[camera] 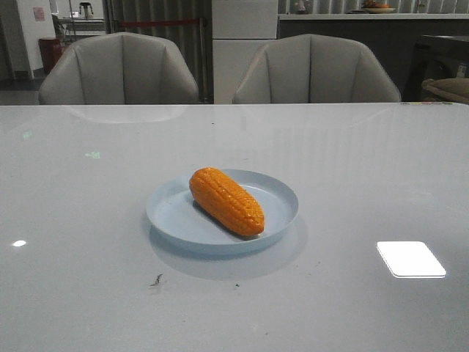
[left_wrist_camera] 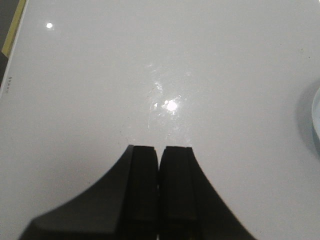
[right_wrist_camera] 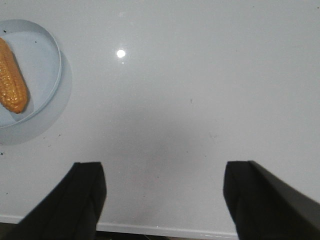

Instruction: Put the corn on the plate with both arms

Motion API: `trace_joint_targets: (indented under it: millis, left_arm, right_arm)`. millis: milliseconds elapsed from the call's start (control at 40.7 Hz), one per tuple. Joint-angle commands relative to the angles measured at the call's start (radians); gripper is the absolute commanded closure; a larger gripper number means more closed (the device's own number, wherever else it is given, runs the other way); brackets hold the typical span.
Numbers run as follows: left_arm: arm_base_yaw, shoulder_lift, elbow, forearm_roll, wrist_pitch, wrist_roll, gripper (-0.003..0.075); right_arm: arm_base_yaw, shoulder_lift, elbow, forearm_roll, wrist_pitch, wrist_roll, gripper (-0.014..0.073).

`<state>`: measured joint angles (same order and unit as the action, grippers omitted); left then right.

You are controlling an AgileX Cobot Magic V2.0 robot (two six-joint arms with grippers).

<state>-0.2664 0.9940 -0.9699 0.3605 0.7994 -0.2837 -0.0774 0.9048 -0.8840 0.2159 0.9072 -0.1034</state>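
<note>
An orange corn [camera: 226, 200] lies diagonally on the pale blue plate [camera: 282, 196] in the middle of the table. Neither arm shows in the front view. The right wrist view catches the corn [right_wrist_camera: 12, 82] and the plate [right_wrist_camera: 48, 65] off to one side, well apart from my right gripper [right_wrist_camera: 164, 172], which is open over bare table near the table's edge. My left gripper [left_wrist_camera: 160, 149] is shut with nothing between its fingers, above bare table; a sliver of the plate [left_wrist_camera: 316, 116] shows at that view's edge.
Two grey chairs [camera: 121, 70] [camera: 315, 70] stand behind the table's far edge. The white tabletop [camera: 366, 169] has bright light reflections and a few small dark specks [camera: 156, 280] near the front.
</note>
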Motion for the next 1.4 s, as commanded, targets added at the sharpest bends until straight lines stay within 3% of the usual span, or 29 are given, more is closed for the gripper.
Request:
trace_joint_targets:
  millis: [0,123,221,368,491,639,811,1032,1105,1376]
  left_arm:
    - [0.000,-0.018,-0.019,0.035,-0.072,-0.009,0.0631]
    - [0.000,-0.078,0.039,0.012,-0.172,-0.007,0.0631]
    - [0.014,-0.160,0.131,-0.036,-0.339,0.054,0.0631]
    - [0.079,-0.317,0.314,-0.147,-0.583,0.127,0.0631]
    - [0.132,-0.456,0.452,-0.186,-0.685,0.142,0.0631]
    - [0.172,-0.618,0.598,-0.213,-0.750,0.148,0.0631]
    - [0.228,-0.808,0.776,-0.392,-0.832,0.273,0.0631]
    - [0.233,-1.016,0.985,-0.392,-0.998,0.273,0.0631]
    - [0.233,-0.999,0.969,-0.392,-0.917,0.273,0.0631]
    - [0.233,-1.006,0.979,-0.392,-0.882,0.273,0.0631]
  right_arm:
    - [-0.006,-0.011,-0.027,0.016,-0.046,-0.007,-0.0001]
    - [-0.006,-0.011,-0.027,0.016,-0.044,-0.007,-0.0001]
    - [-0.006,-0.011,-0.027,0.016,-0.043,-0.007,-0.0001]
    - [-0.006,-0.011,-0.027,0.016,-0.043,-0.007,-0.0001]
    - [-0.006,-0.011,-0.027,0.016,-0.043,-0.007,-0.0001]
    - [-0.006,-0.011,-0.027,0.016,-0.043,-0.007,-0.0001]
    - [-0.006,-0.011,-0.027,0.016,-0.043,-0.007,-0.0001]
    - [-0.006,-0.011,-0.027,0.016,-0.043,-0.007,-0.0001]
    - [-0.006,-0.012,-0.027,0.016,-0.037,-0.007,-0.0001]
    - [-0.006,-0.012,-0.027,0.016,-0.028,-0.007,-0.0001]
